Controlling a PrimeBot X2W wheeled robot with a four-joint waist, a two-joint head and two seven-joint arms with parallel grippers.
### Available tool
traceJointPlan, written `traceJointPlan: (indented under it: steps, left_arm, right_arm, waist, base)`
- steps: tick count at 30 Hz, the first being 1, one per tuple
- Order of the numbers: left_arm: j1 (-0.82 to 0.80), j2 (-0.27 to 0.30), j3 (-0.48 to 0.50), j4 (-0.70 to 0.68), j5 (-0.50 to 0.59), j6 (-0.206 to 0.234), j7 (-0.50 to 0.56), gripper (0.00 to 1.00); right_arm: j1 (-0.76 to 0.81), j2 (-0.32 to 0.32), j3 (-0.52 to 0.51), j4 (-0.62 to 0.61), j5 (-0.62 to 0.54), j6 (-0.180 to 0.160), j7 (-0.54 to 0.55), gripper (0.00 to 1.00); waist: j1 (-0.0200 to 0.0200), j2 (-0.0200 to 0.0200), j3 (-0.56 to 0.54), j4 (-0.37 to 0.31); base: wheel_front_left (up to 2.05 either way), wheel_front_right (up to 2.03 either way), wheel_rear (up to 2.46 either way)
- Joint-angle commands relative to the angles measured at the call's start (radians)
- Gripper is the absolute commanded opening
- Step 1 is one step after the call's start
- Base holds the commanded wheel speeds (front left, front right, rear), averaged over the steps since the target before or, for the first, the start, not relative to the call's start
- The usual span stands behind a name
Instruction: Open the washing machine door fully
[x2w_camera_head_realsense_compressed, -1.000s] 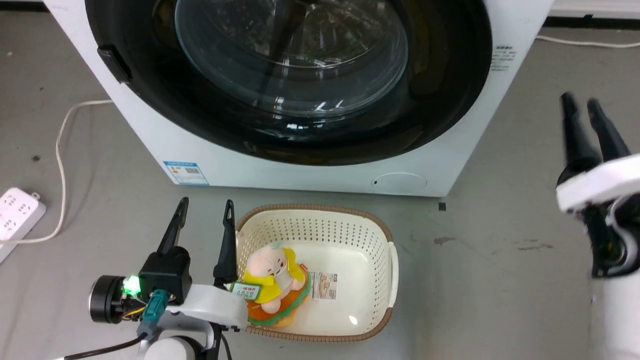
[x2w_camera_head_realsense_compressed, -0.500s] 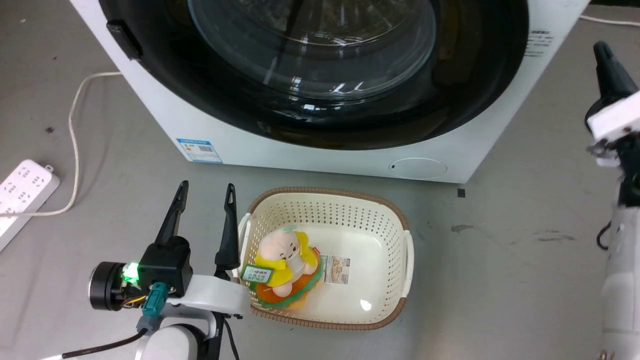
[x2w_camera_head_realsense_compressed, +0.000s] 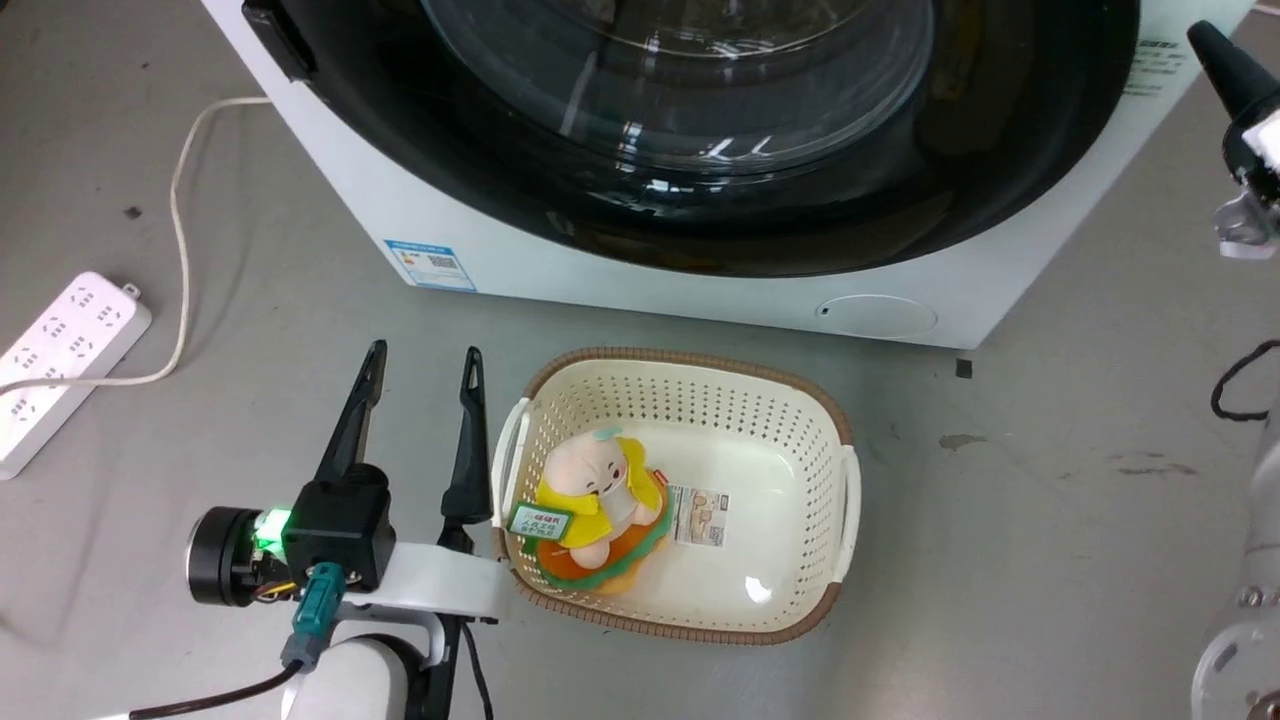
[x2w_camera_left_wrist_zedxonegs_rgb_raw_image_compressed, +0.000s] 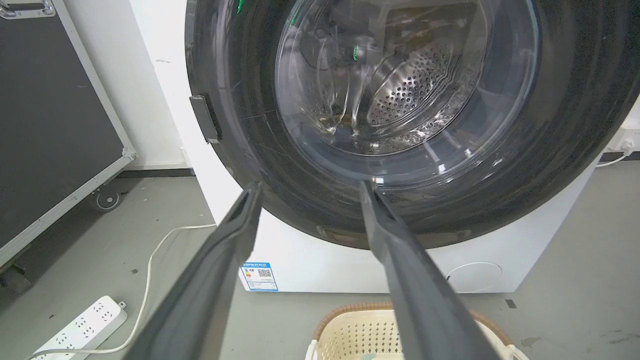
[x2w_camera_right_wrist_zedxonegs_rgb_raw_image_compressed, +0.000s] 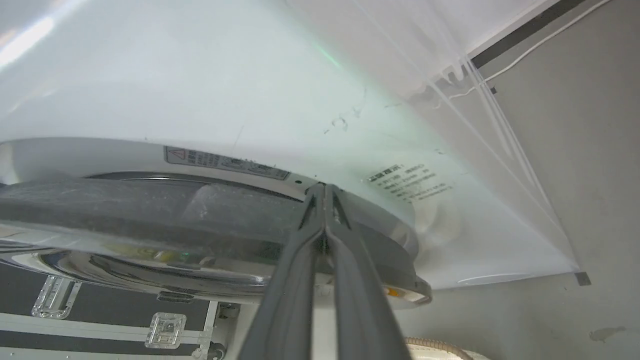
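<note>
Your right gripper (x2w_camera_head_realsense_compressed: 1212, 50), just pinched shut, empty, upper right by washing machine door (x2w_camera_head_realsense_compressed: 1030, 150) rim, likely to pry it; left gripper (x2w_camera_head_realsense_compressed: 423, 352) gapes, empty.

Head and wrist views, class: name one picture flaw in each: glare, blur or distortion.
Head view: light streaks glare on the large round glossy black washing machine door. Left wrist view: wide-angle lens slants the white machine cabinet. Right wrist view: that cabinet's side is washed out, hazy.

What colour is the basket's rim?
Brown, around a cream perforated basket; the head view shows it best.
</note>
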Motion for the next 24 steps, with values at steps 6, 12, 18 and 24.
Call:
traceJointPlan:
  steps: [6, 12, 18, 24]
  left_arm:
    - [-0.020, 0.001, -0.016, -0.008, -0.003, 0.014, -0.022, 1.00]
    - [-0.030, 0.001, -0.026, -0.009, -0.005, 0.019, -0.034, 1.00]
    - [-0.043, 0.001, -0.032, -0.009, -0.006, 0.026, -0.047, 1.00]
    - [-0.050, 0.001, -0.038, -0.010, -0.007, 0.031, -0.057, 1.00]
  right_arm:
    - [-0.114, -0.015, -0.080, 0.113, 0.036, 0.000, 0.116, 0.00]
    - [-0.176, -0.018, -0.125, 0.183, 0.035, 0.000, 0.213, 0.00]
    - [-0.200, -0.014, -0.172, 0.211, 0.037, 0.000, 0.292, 0.00]
    - [-0.244, -0.002, -0.265, 0.227, 0.084, 0.000, 0.351, 0.00]
  waist:
    - [-0.0001, 0.0000, 0.017, 0.016]
    - [-0.0001, 0.0000, 0.032, 0.026]
    - [-0.0001, 0.0000, 0.040, 0.034]
    - [-0.0001, 0.0000, 0.047, 0.041]
  base:
    - [0.00, 0.00, 0.00]
    - [0.00, 0.00, 0.00]
    - [0.00, 0.00, 0.00]
    - [0.00, 0.00, 0.00]
